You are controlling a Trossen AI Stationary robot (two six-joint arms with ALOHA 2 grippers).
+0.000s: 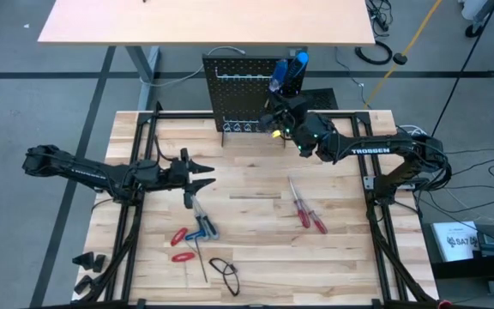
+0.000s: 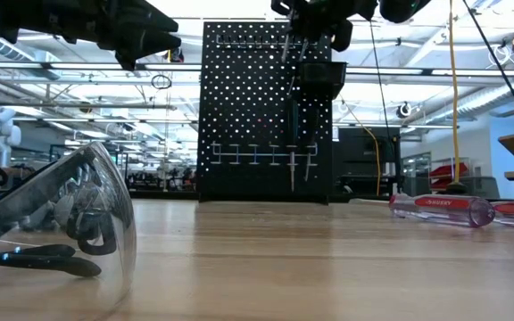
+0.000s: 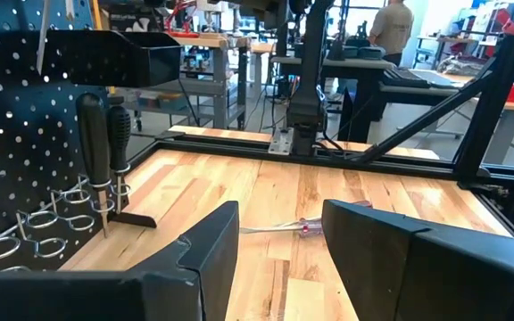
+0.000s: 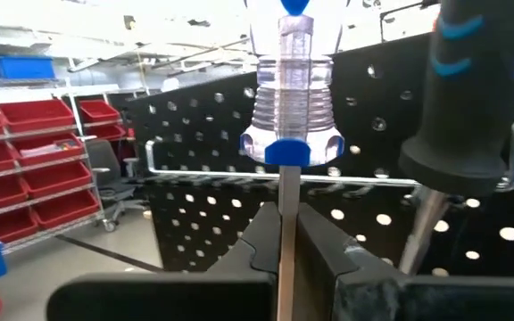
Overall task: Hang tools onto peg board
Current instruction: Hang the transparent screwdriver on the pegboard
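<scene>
The peg board (image 1: 243,94) stands upright at the table's far edge, with a small black bin (image 2: 321,78) at its upper right. Two black-handled screwdrivers (image 3: 101,143) hang in its lower wire rings. My right gripper (image 4: 286,259) is high in front of the board's upper right, shut on a clear-handled screwdriver with blue trim (image 4: 293,98). Next to that one stands a blue-and-black handle (image 4: 476,89). My left gripper (image 3: 279,250) hovers open over the table's left middle (image 1: 200,172) with nothing between its fingers. Red-handled tools (image 1: 178,245) and red screwdrivers (image 1: 307,210) lie flat on the table. My right gripper pinches the screwdriver's bare metal shaft (image 4: 286,223) between its two fingers, just below the handle. The fingers reach roughly level toward the peg board and lie across the shaft. The screwdriver stands upright, handle up, lifted clear of the table.
Safety glasses (image 2: 52,223) lie at the table's near edge (image 1: 224,273). A blue-handled tool (image 1: 204,227) and thin rods (image 1: 202,257) lie near the red-handled tools. A horizontal wire hook (image 4: 203,174) runs across the board behind the held screwdriver. A second table (image 1: 204,21) stands beyond.
</scene>
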